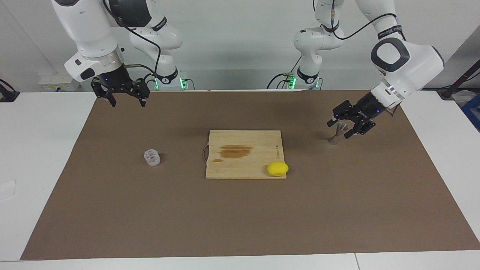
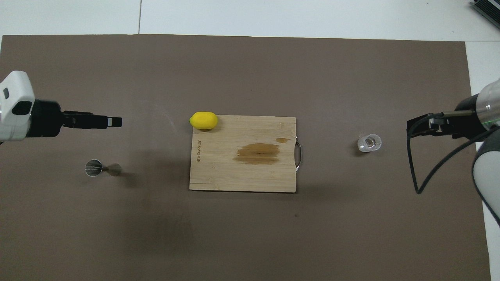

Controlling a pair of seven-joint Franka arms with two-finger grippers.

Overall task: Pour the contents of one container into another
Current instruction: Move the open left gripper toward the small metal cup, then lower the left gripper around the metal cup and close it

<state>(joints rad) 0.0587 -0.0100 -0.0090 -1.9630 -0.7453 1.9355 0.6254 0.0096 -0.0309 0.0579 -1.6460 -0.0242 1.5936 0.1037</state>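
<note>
The jigger (image 1: 335, 135) stands upright on the brown mat (image 1: 240, 210) toward the left arm's end of the table (image 1: 33, 150), a little nearer to the robots than the cutting board (image 1: 243, 154). The left gripper (image 1: 348, 123) is tilted and hangs high over the mat, well above the jigger's height, jaws wide and holding nothing; no finger touches the cone. The glass (image 1: 152, 157) stands on the mat toward the right arm's end, well apart from the jigger, with the board between them. The right gripper (image 1: 125, 98) waits in the air over the mat at the right arm's end, well clear of the glass, jaws wide and empty. A lemon (image 1: 278, 168) lies at the board's corner farthest from the robots on the left arm's side, and a brown stain (image 1: 235, 151) marks the board's middle.
</note>
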